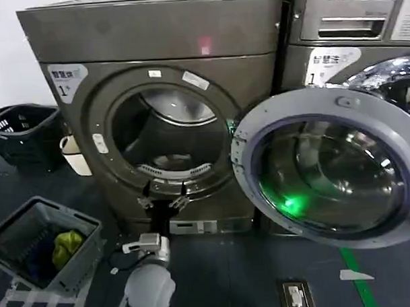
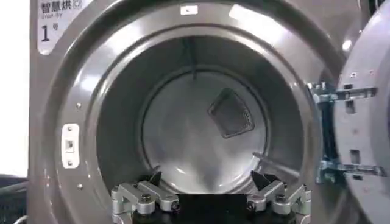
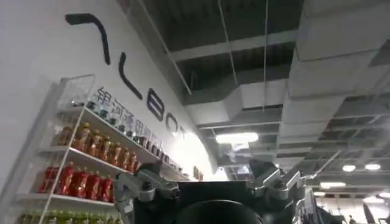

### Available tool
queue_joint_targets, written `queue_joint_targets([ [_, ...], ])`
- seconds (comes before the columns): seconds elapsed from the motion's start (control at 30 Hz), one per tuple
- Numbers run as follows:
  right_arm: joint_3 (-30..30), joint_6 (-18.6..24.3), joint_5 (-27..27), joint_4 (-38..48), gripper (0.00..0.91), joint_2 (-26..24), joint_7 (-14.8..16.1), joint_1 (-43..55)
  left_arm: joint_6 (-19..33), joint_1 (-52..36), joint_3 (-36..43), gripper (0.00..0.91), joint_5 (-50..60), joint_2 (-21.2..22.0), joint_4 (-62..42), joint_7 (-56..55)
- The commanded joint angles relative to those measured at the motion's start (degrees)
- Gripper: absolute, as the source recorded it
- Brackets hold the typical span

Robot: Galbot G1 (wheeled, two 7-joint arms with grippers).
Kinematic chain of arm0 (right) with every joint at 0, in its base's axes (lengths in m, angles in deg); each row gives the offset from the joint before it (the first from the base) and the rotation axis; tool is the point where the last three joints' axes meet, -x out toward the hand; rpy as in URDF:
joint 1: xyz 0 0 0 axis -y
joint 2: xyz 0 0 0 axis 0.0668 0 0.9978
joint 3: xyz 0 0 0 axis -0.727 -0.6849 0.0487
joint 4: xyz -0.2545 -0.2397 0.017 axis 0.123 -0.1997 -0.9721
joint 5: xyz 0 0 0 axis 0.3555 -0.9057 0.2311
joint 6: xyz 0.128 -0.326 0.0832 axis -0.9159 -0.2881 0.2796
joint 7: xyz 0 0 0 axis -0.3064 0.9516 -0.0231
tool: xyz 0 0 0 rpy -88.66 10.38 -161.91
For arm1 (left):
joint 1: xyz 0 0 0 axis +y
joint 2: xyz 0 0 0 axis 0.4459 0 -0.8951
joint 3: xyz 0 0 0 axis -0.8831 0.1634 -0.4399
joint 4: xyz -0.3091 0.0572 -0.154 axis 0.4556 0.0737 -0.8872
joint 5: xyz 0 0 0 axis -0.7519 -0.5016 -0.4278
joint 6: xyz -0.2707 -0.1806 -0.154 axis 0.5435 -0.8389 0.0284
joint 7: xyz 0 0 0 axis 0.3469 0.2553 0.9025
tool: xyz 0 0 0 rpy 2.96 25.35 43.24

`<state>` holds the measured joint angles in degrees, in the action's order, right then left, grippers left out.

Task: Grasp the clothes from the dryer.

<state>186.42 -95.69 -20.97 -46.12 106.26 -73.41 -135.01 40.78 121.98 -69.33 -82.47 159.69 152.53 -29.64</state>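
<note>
Left gripper [image 1: 163, 197] parked at the dryer [image 1: 154, 34] mouth, nothing grabbed

From my remote seat, the left gripper [image 2: 210, 193] sat right at the bottom lip of the dryer's [image 2: 73, 79] porthole, facing into the steel drum [image 2: 201, 134], fingers [image 2: 139, 196] spread wide with nothing between them. Honestly I couldn't pick out the clothes anywhere in that drum. The dryer's door [image 1: 327, 169] hung swung open to its right. The right gripper [image 3: 210, 185] was tipped up toward the ceiling [image 3: 317, 55], fingers [image 3: 146, 185] apart too and holding nothing.
</note>
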Motion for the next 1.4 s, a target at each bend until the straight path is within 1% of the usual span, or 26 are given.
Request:
queue_joint_targets([
  [0.03,0.4,0.1,0.0,0.2,0.907,-0.1,0.1,-0.3,0.1,0.0,0.1,0.907,0.1,0.3,0.0,0.0],
  [0.7,0.4,0.5,0.0,0.1,0.907,0.5,0.0,-0.3,0.0,0.0,0.1,0.907,0.1,0.1,0.0,0.0],
  [0.8,0.5,0.5,0.7,-0.3,0.907,0.5,-0.4,-0.2,0.0,-0.2,0.2,0.907,0.0,0.0,-0.2,0.0],
  [1.03,0.0,-0.6,0.1,-1.0,0.907,0.7,-0.6,-0.1,0.0,-0.9,0.1,0.907,-0.4,-0.3,-1.0,0.1],
  [1.23,0.8,-1.4,-0.7,-0.5,0.907,0.9,-0.7,-0.9,-0.2,-5.2,0.4,0.907,-1.2,0.4,-5.1,0.3],
  [1.4,1.5,-1.6,-2.0,0.0,0.907,0.9,-0.6,-1.1,0.6,-11.9,0.0,0.907,-2.6,0.4,-13.4,1.0],
])
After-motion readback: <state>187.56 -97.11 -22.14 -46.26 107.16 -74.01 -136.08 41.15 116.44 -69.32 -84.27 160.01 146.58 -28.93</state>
